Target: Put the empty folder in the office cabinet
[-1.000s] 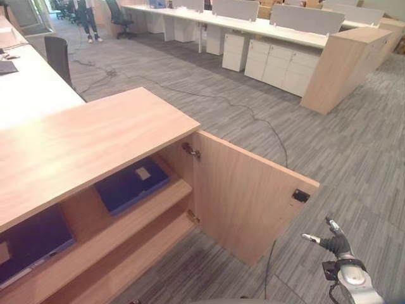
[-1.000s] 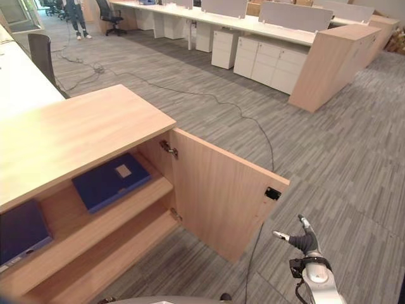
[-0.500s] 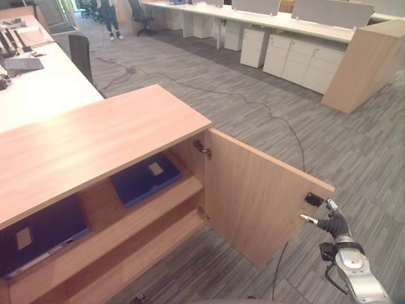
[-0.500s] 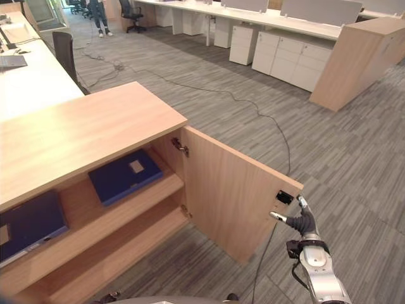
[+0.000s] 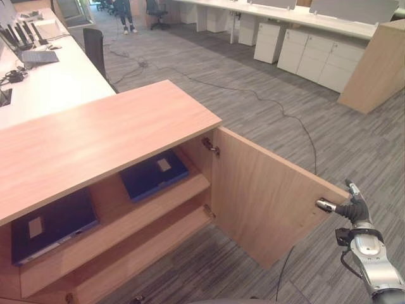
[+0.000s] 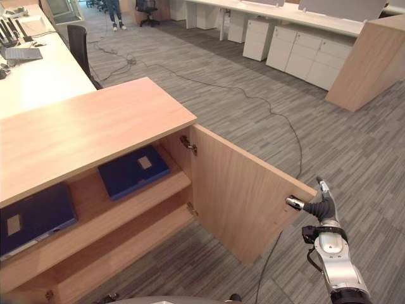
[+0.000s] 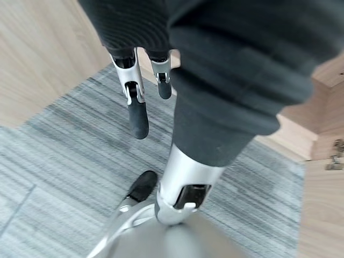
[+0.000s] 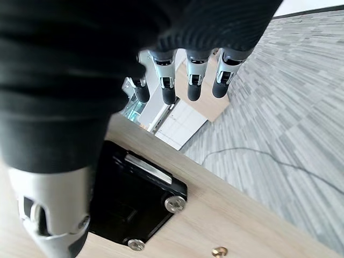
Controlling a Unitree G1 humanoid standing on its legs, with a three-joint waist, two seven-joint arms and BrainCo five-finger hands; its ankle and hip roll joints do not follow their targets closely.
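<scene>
The wooden office cabinet (image 5: 95, 139) stands with its right door (image 5: 266, 196) swung wide open. On its upper shelf lie two dark blue folders, one near the hinge (image 5: 154, 174) and one further left (image 5: 54, 225). My right hand (image 5: 354, 209) is at the door's free edge, fingers straight and the thumb reaching onto the edge. In the right wrist view the door's black latch plate (image 8: 134, 199) sits just under that hand. My left hand (image 7: 137, 102) hangs over the carpet with relaxed fingers, holding nothing.
A long white desk (image 5: 44, 82) with screens runs behind the cabinet, with a black chair (image 5: 95, 47) beside it. A cable (image 5: 278, 114) trails across the grey carpet. White drawer units (image 5: 316, 54) and a tall wooden cabinet (image 5: 373, 69) stand at the back right; a person (image 5: 126, 12) is far off.
The camera has shifted. My right hand has risen from below the door's outer corner up to the door's free edge by the latch.
</scene>
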